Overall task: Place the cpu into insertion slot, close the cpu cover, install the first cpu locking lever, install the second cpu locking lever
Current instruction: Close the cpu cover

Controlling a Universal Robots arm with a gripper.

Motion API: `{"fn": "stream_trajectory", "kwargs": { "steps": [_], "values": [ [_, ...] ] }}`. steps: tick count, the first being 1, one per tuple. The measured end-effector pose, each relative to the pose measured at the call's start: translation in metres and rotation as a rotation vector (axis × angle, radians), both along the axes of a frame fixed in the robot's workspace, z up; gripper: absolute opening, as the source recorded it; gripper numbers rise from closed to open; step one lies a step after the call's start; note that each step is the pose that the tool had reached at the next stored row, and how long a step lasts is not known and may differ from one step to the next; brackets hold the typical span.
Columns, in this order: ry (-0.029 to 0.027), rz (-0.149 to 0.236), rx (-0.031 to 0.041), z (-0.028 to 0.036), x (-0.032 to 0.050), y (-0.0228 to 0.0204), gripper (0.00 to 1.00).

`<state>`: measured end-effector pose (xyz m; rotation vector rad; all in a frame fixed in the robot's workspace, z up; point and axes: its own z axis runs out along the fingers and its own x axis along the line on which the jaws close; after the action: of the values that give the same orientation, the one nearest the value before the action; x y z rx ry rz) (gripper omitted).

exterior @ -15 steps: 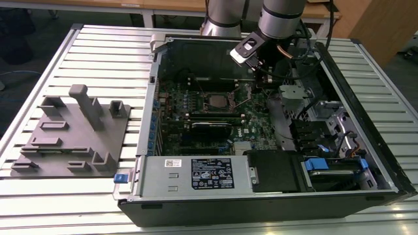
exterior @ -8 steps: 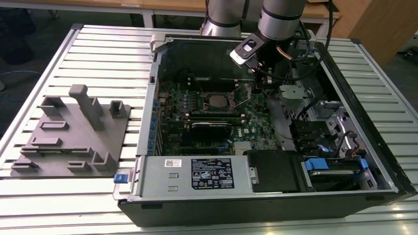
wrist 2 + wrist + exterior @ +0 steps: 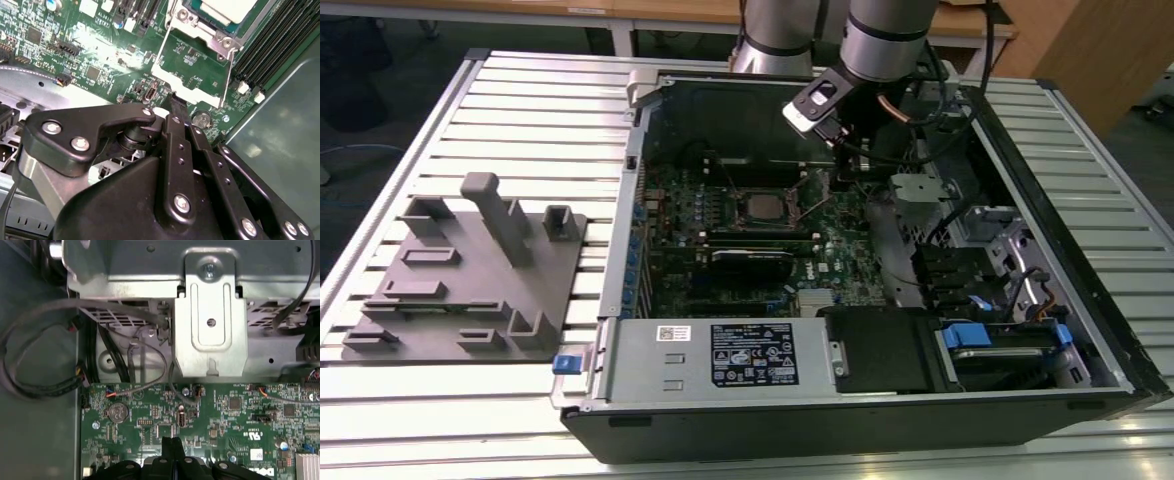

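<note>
The cpu (image 3: 765, 207) lies silver face up in the insertion slot (image 3: 736, 192) in the middle of the green board. In the second wrist view the cpu (image 3: 225, 9) sits inside the slot's metal rim (image 3: 200, 31). The cpu cover (image 3: 186, 86), a thin silvery frame, stands tilted up off the slot, and the board shows through its window. A thin wire rod (image 3: 230, 75) runs along its side. My gripper (image 3: 172, 100) is shut, with its black tips right at the cover's free edge. In the exterior view my gripper (image 3: 838, 178) hangs just to the slot's right, and its joined tips (image 3: 172, 441) point at the board.
The open computer case (image 3: 1067, 150) lies on a slatted table. A grey fixture block (image 3: 467, 270) stands at the exterior view's left. Memory slots (image 3: 270, 45), a coin cell (image 3: 117, 412), a metal bracket (image 3: 210, 325) and loose cables (image 3: 45, 385) crowd the gripper.
</note>
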<state>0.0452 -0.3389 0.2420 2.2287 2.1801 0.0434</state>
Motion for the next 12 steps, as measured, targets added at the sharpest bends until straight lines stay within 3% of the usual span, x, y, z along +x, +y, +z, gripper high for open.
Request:
{"fn": "stream_trajectory", "kwargs": {
  "steps": [6, 12],
  "values": [
    [-0.014, 0.0, -0.0001, 0.0, -0.0143, 0.0, 0.11],
    [-0.0286, 0.0, 0.0005, 0.0, -0.0367, 0.0, 0.11]
  ]
}}
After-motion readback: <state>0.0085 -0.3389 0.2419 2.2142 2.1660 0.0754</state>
